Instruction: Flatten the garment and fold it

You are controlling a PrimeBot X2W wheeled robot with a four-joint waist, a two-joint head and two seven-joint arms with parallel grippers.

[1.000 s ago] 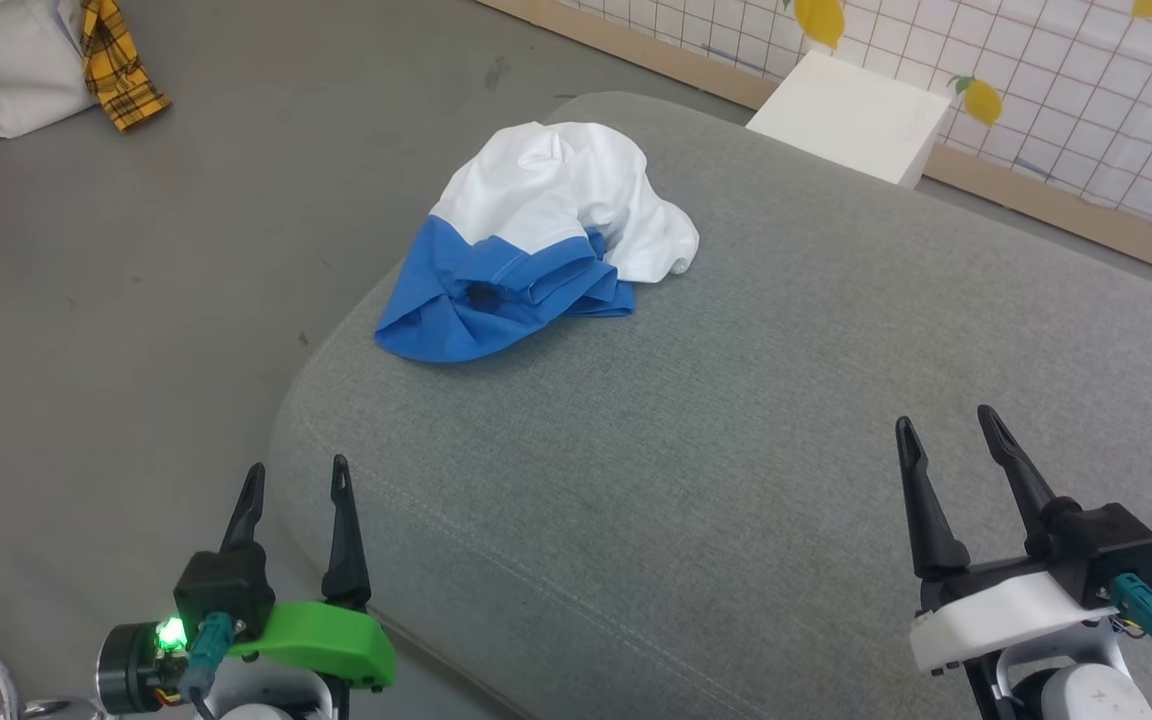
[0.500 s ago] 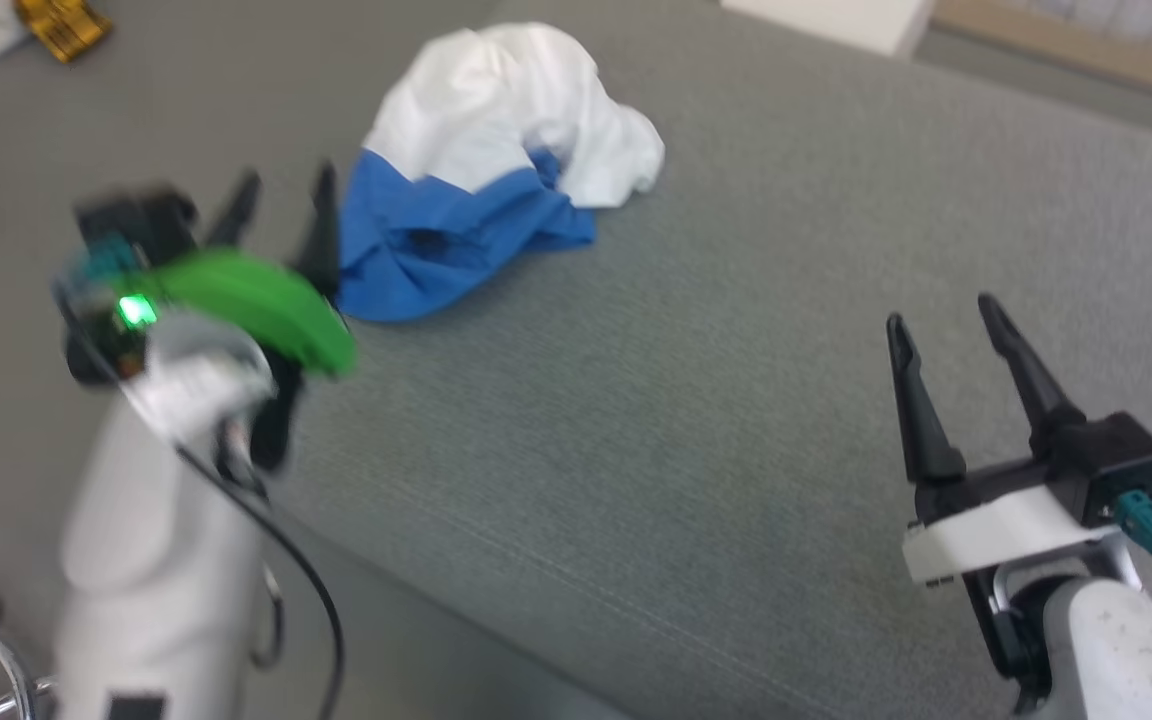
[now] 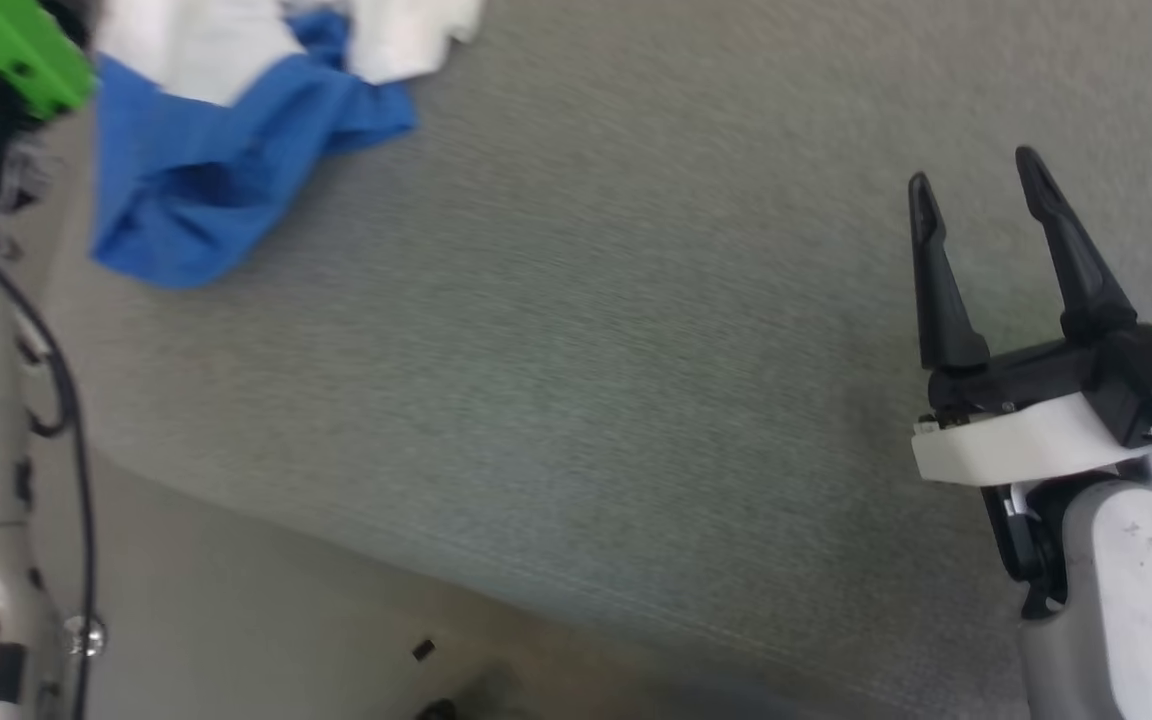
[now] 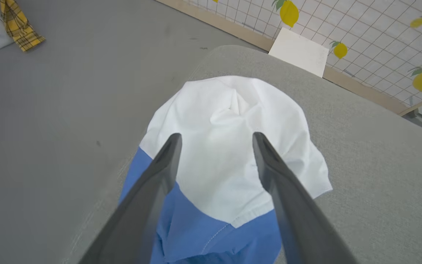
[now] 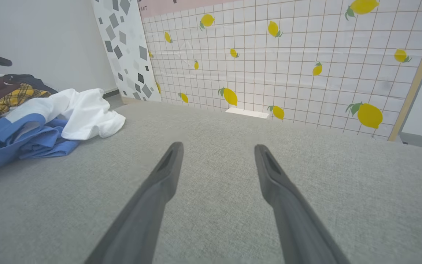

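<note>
The garment lies crumpled near the left end of a grey cushion, white on top and blue along the near side. My left gripper hovers just above the white part, open, with nothing between its fingers. In the head view the garment sits at the upper left, beside the green cover of my left wrist. My right gripper is open over bare cushion far to the right of the garment. The right wrist view has the garment off to its left, well away from my right gripper.
The cushion's rounded left edge drops to grey floor. A white box and a lemon-patterned wall stand behind. A pile of clothes with yellow plaid lies beyond the garment.
My left arm has reached forward over the garment. The head camera has tilted down, shifting the whole picture. The right gripper stays open over the cushion.
</note>
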